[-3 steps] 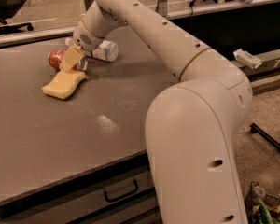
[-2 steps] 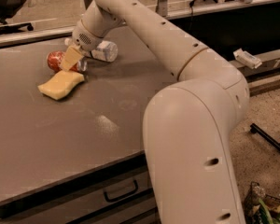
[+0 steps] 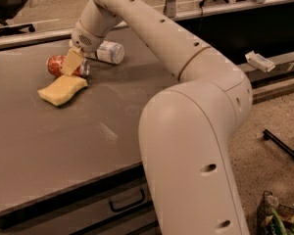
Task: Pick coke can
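Observation:
The coke can (image 3: 55, 65) is red with white markings and lies on its side at the far left of the grey table (image 3: 88, 146). My gripper (image 3: 71, 66) has come down from above right and sits right at the can, its pale tip covering the can's middle. Part of the can is hidden behind it. A flat yellow sponge (image 3: 63, 89) lies just in front of the can, close to it or touching it.
A white plastic bottle (image 3: 109, 52) with a pale label lies on its side just right of and behind the gripper. My arm spans the right half of the view. The table's front edge has a drawer handle (image 3: 127, 202). An office chair (image 3: 7, 1) stands far left.
Almost nothing differs. The gripper stays at the can, and the can and sponge have shifted slightly left; the bottle keeps its place.

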Robot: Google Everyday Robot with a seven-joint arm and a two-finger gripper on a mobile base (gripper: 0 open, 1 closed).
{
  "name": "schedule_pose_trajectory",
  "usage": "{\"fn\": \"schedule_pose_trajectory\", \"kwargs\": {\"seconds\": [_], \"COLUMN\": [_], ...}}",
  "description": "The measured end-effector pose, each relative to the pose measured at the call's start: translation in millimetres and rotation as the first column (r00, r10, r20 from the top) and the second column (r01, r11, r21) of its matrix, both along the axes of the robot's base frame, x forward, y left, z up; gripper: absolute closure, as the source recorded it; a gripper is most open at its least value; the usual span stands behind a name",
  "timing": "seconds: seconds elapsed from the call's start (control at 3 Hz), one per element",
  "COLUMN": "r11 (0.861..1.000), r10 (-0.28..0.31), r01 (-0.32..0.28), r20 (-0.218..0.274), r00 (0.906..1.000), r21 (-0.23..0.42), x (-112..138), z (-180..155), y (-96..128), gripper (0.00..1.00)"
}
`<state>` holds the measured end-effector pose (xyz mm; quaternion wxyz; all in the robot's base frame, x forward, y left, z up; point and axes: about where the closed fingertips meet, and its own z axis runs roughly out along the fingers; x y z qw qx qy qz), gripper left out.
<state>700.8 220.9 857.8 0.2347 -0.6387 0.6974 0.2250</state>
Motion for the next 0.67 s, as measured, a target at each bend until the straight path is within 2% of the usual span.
{"fn": "schedule_pose_trajectory", "kwargs": {"seconds": [0.33, 0.67], "r11": [0.998, 0.990], "r10": [-0.013, -0.045], "r01": [0.013, 0.039], "r20": [0.002, 0.037], "r00": [0.9999, 0.9983], "r21": [0.062, 0.132], "x": [1, 4], "z": [13, 45], "y": [-6, -19], "gripper": [1.00, 1.00]}}
